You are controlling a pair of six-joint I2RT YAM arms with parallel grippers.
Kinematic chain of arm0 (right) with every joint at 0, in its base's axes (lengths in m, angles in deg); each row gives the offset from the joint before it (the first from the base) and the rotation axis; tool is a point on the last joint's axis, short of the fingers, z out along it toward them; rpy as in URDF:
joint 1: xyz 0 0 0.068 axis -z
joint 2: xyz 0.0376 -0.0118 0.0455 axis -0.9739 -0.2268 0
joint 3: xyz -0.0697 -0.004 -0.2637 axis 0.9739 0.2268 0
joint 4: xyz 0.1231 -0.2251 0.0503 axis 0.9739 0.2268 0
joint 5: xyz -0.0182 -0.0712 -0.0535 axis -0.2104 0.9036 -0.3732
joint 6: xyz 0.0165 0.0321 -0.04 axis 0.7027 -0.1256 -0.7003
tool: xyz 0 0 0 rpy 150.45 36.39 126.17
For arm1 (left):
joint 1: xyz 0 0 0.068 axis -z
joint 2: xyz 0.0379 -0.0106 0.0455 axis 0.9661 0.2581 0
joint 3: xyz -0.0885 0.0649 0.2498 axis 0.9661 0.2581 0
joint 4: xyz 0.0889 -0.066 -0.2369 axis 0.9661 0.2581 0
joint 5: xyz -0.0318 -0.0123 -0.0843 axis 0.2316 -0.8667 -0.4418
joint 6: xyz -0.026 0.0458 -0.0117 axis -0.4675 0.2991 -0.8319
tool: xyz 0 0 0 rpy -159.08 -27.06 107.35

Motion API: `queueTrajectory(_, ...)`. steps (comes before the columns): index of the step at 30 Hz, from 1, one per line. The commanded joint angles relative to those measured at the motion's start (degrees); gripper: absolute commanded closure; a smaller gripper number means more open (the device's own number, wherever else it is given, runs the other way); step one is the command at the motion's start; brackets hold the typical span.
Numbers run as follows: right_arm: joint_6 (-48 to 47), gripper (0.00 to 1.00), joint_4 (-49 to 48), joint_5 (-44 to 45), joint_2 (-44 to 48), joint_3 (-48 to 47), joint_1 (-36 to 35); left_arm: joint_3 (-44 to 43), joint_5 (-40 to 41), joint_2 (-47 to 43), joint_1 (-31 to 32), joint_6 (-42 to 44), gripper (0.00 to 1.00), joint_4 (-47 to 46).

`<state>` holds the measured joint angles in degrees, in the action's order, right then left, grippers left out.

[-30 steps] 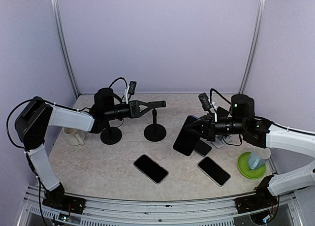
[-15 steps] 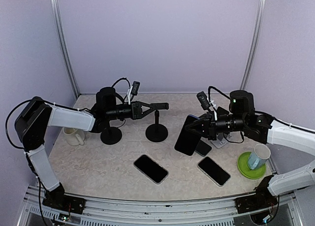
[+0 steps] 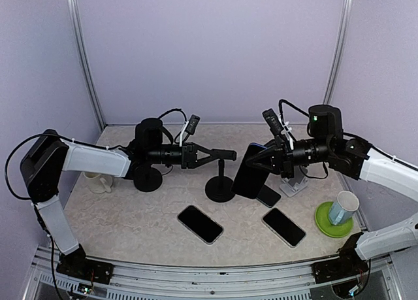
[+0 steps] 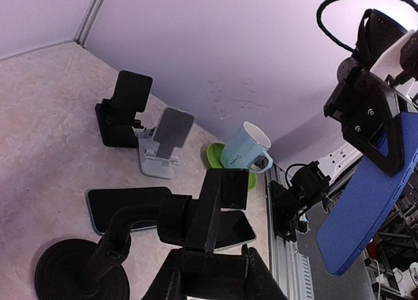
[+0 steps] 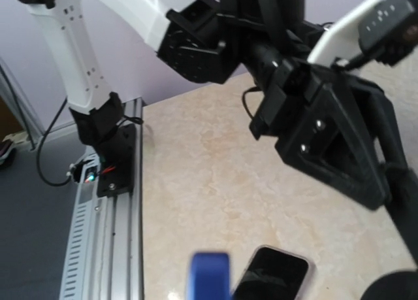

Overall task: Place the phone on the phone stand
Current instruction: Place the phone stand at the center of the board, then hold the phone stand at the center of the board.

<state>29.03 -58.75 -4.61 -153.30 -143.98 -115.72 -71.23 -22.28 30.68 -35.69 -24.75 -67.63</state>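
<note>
Left gripper (image 3: 208,156) clamping black round-based phone stand (image 3: 220,187), carried rightward since before, right gripper (image 3: 266,161) pinching blue-backed phone (image 3: 247,179), now closer together, beige marbled table (image 3: 130,215), lilac walls (image 3: 209,51).

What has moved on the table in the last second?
The left jaws, gripping the black phone stand, shifted it right and nearer, toward the blue phone in the right jaws, which barely shifted. The flat phones, mug and saucer stayed put.
</note>
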Motion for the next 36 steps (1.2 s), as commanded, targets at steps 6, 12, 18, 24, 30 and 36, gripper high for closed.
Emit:
queueTrajectory(6, -1.7, 1.00, 1.2, -3.4, 0.0, -5.9, 0.5, -4.4, -7.6, -0.3, 2.9, 0.6, 0.84, -2.6)
queueTrajectory(12, -2.2, 1.00, 1.6, -2.6, 0.4, -6.6, 0.5, -4.7, -8.4, 0.0, 2.5, 1.8, 0.67, -1.2)
queueTrajectory(18, -2.7, 1.00, 2.5, -1.4, 1.3, -6.9, 0.5, -4.7, -9.1, -0.1, 1.9, 2.4, 0.46, -0.1)
queueTrajectory(24, -3.1, 1.00, 3.0, 1.5, 3.0, -7.0, 0.5, -6.3, -9.0, 0.2, 1.6, 4.4, 0.35, 4.3)
queueTrajectory(30, -3.1, 1.00, 4.3, 3.7, 3.8, -7.7, 0.6, -7.3, -9.3, 0.0, 1.6, 7.3, 0.35, 9.0)
queueTrajectory(36, -3.1, 1.00, 4.1, 4.2, 4.2, -7.1, 0.6, -6.2, -7.9, -1.4, 1.9, 8.2, 0.34, 9.4)
